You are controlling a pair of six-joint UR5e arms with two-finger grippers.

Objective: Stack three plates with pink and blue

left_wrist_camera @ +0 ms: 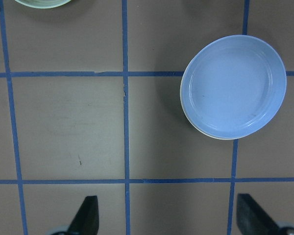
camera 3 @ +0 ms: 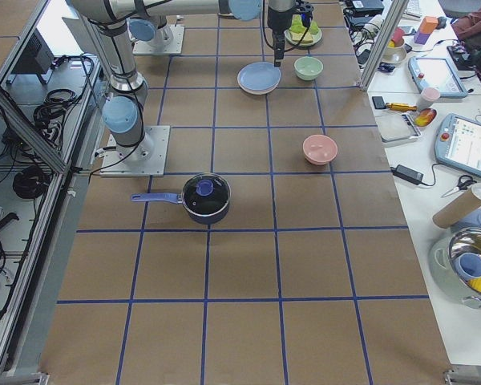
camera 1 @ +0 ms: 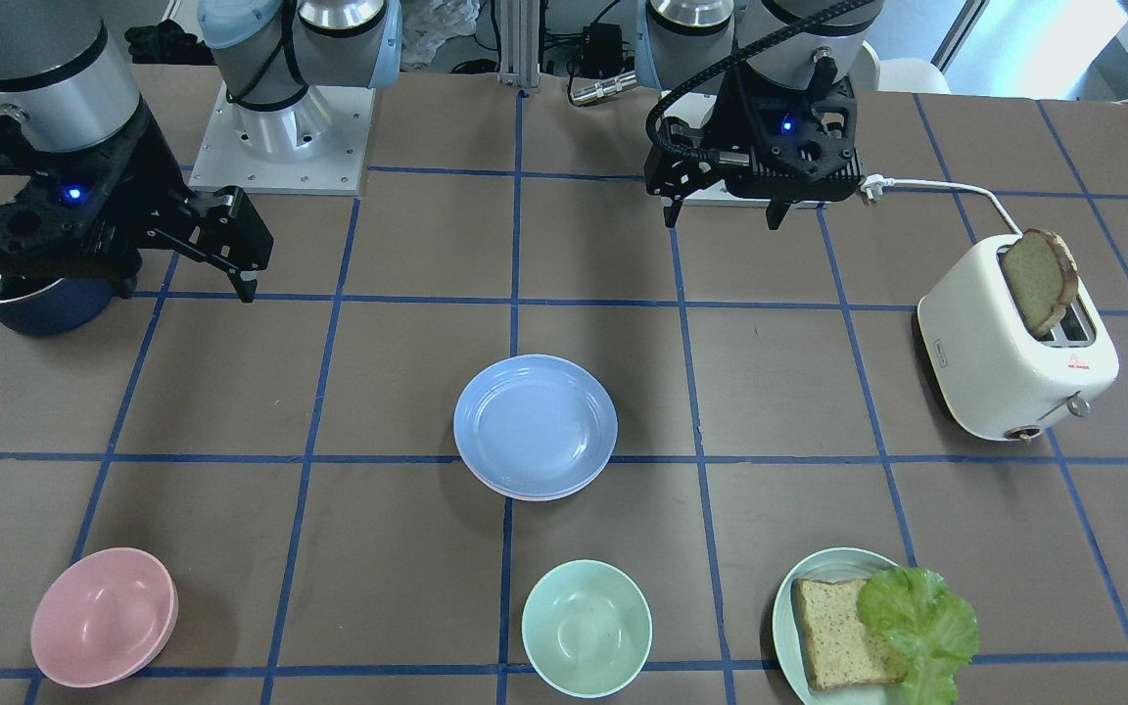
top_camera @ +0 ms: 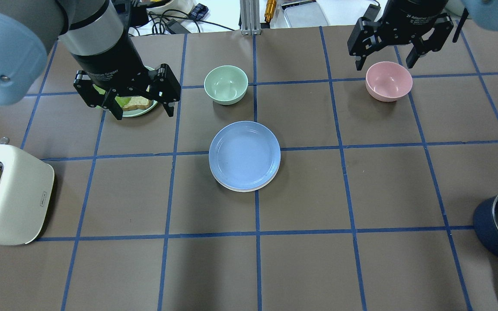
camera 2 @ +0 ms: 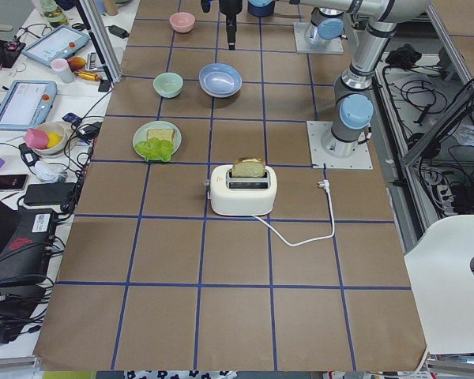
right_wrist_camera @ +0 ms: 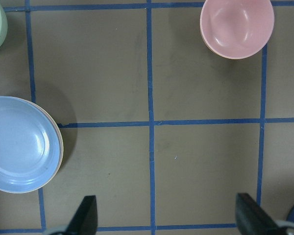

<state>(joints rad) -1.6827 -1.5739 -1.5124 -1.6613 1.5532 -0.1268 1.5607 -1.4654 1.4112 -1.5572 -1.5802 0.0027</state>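
- Stacked plates [top_camera: 244,155] at the table's centre, light blue one on top, a pale rim peeking out beneath.
- Left gripper [top_camera: 144,113] raised over bare table, fingers spread wide, holding nothing, well apart from the stack.
- Right gripper [top_camera: 385,65] likewise raised, spread and empty.
- Mint bowl [top_camera: 226,84] near the stack; pink bowl [top_camera: 388,82] farther off.
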